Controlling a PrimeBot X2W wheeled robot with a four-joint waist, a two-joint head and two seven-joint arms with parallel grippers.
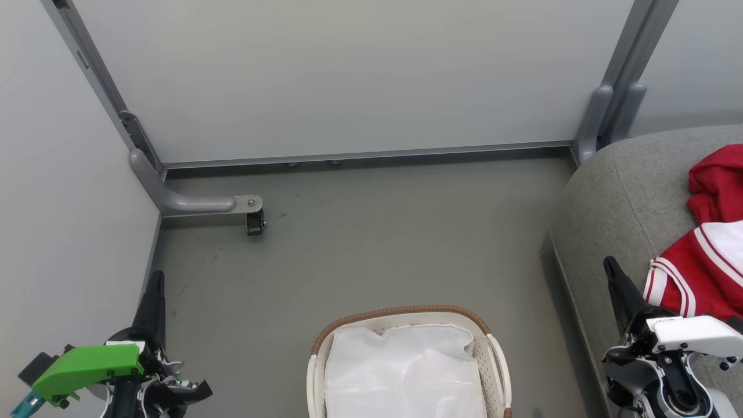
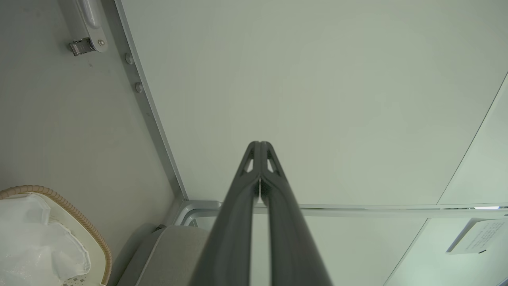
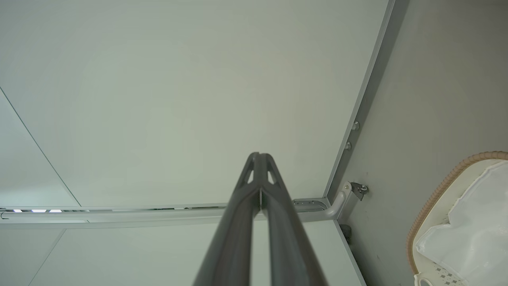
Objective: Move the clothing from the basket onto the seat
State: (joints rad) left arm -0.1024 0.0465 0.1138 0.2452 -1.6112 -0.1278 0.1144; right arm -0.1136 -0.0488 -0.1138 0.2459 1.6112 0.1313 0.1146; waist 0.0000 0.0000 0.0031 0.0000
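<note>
Left gripper (image 1: 156, 278): my two dark fingers are clenched tip to tip with nothing between them. It hangs over the left edge of the floor (image 1: 360, 249), close to the side wall panel (image 1: 52, 203).
Right gripper (image 1: 609, 264): clenched the same way and grasping nothing. Its tip stands at the seat's floor-side edge, just beside the jersey and apart from it.
Plain red garment (image 1: 717, 180): bunched on the seat (image 1: 615, 197), back from its rounded corner and farther from me than the jersey.
Jersey (image 1: 699, 273): lies on the seat near the edge by my right gripper, with its white stripes and trim showing. Its far side meets the plain red garment.
Basket (image 1: 400, 312): stands on the floor between my two grippers, well apart from the back wall and near the seat's side, not touching it.
Liner (image 1: 400, 371): white plastic sheet, crumpled inside the basket.
Caster (image 1: 255, 223): a small dark wheel on a grey bracket, at the floor's far left corner.
</note>
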